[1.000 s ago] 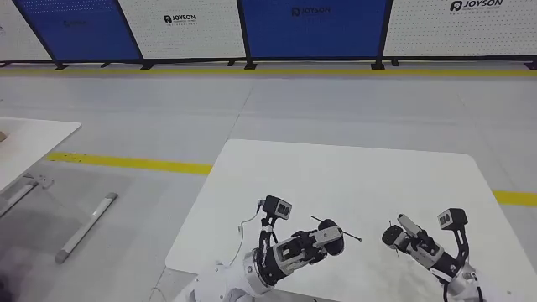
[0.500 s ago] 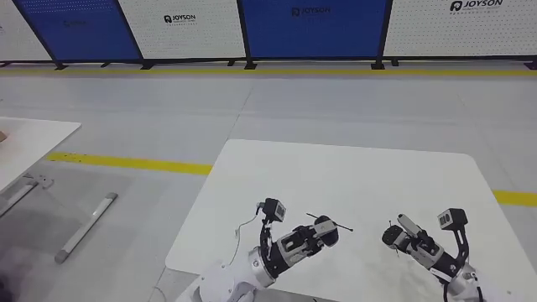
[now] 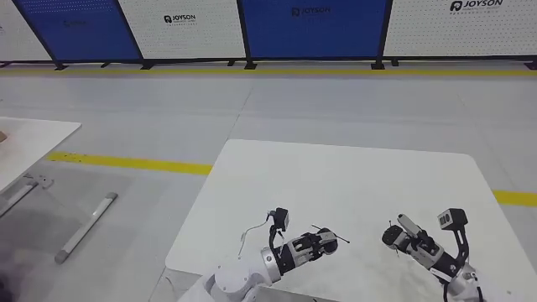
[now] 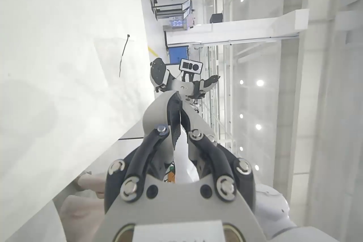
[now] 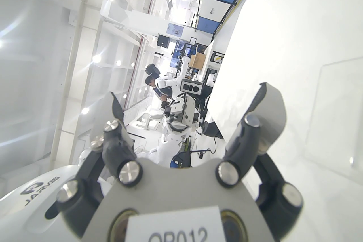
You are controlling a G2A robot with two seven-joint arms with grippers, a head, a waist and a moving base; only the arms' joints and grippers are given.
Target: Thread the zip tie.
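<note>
Two claws were seen from above over the near part of the white table (image 3: 336, 176), well inside its side edges, with a gap left between them and a broad stretch of tabletop beyond. The left claw (image 3: 327, 237) was clenched on the thin black zip tie (image 3: 342, 238), which stuck out on both sides of the tip, one end aimed toward the right claw (image 3: 391, 233).

In the left wrist view the pads were pressed tight together, and the tie between them could not be made out. A thin black strip (image 4: 122, 56) with a small head was shown against the table near the right claw, apart from the left fingertips. Whether it was the same tie could not be told.

In the right wrist view the right claw was spread wide and gripped nothing, with the table surface close beside one finger.
</note>
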